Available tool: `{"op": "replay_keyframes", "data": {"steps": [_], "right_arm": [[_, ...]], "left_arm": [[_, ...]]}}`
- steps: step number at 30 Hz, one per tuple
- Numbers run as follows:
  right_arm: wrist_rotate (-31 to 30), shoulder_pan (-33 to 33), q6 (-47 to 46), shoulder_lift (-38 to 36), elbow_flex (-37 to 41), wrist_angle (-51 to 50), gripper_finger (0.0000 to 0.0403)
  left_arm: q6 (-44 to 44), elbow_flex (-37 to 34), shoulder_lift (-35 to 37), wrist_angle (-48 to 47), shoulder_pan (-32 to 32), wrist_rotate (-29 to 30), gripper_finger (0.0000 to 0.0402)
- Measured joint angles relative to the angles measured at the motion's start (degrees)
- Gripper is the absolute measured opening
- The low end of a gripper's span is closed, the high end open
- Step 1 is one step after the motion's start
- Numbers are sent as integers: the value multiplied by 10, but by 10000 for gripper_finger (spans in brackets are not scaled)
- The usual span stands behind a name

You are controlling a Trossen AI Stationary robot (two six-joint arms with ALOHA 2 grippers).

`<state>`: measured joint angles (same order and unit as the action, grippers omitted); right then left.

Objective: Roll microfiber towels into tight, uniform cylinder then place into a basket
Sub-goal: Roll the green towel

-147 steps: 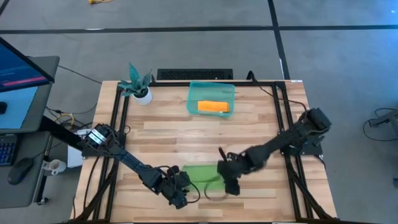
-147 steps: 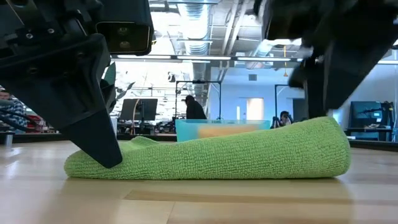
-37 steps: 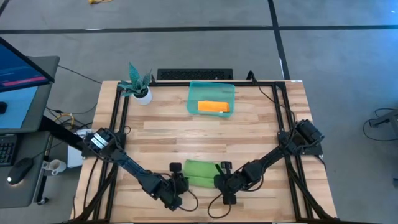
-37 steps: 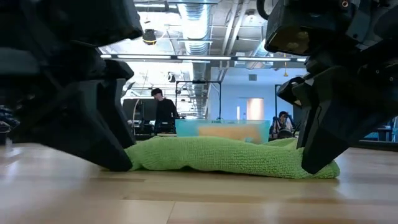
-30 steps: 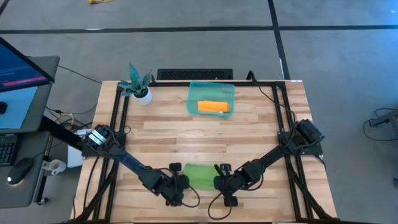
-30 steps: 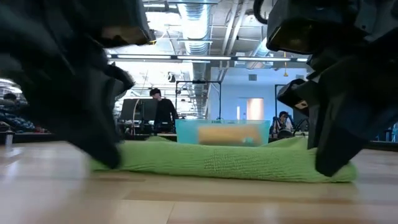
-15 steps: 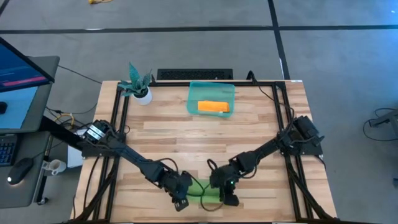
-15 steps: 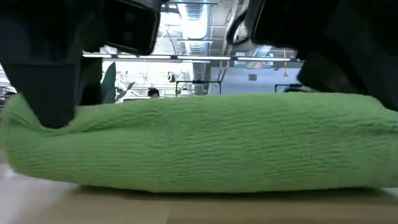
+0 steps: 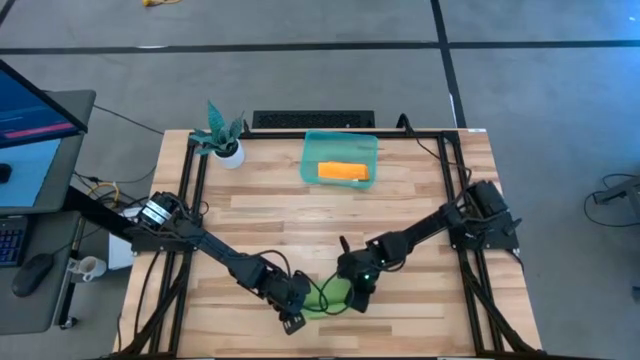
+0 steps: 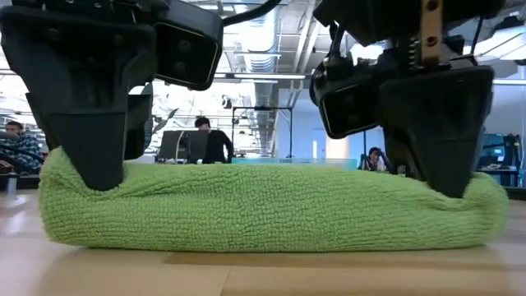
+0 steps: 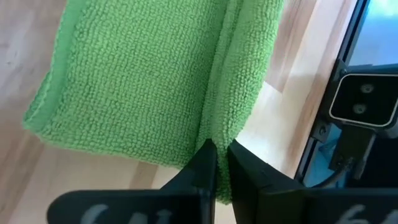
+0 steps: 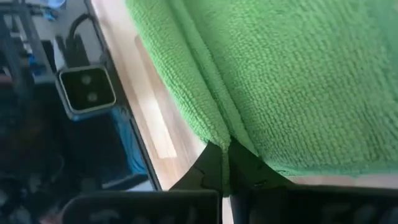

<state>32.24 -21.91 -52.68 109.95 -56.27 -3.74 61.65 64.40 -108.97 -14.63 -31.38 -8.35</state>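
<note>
The green towel (image 9: 326, 298) — near the table's (image 9: 420, 215) front edge, far from the basket (image 9: 340, 158) — lies mostly flat with its front edge folded over, left gripper (image 9: 291, 308) and right gripper (image 9: 356, 294) each clamped on an end — rolling only beginning.

We saw the green towel (image 10: 271, 205) lying mostly flat with its front edge folded over, pinched at one end by the left claw (image 9: 292, 305) and at the other by the right claw (image 9: 357, 290). The orange towel (image 9: 343, 172) lay in the teal basket (image 9: 310, 150), well beyond both.

My tabletop (image 9: 420, 190) carries the basket (image 9: 340, 147) at 12 o'clock; potted plant (image 9: 222, 135) at 10; green towel (image 9: 332, 295) at 6.
</note>
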Motion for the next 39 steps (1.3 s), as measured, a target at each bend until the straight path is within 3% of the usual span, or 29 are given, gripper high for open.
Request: {"op": "replay_keyframes", "data": {"steps": [14, 19, 24, 30, 34, 39], "right_arm": [[-13, 30, -35, 0, 0, -32, 23], [-13, 31, -35, 0, 0, -38, 17], [4, 31, -35, -1, 2, -52, 23], [4, 32, -32, -1, 2, -51, 16], [3, 33, -30, -1, 2, -52, 23], [7, 37, -29, 0, 2, -51, 18]], "left_arm": [[-41, 0, 0, -5, 0, 31, 17], [-73, 0, 0, -14, -2, 38, 47], [-104, -2, 0, -39, -5, 6, 83], [-131, 0, 3, -83, -9, 6, 93], [-209, 22, 4, -77, -38, 68, 93], [-353, 44, 7, 27, -85, 213, 94]]}}
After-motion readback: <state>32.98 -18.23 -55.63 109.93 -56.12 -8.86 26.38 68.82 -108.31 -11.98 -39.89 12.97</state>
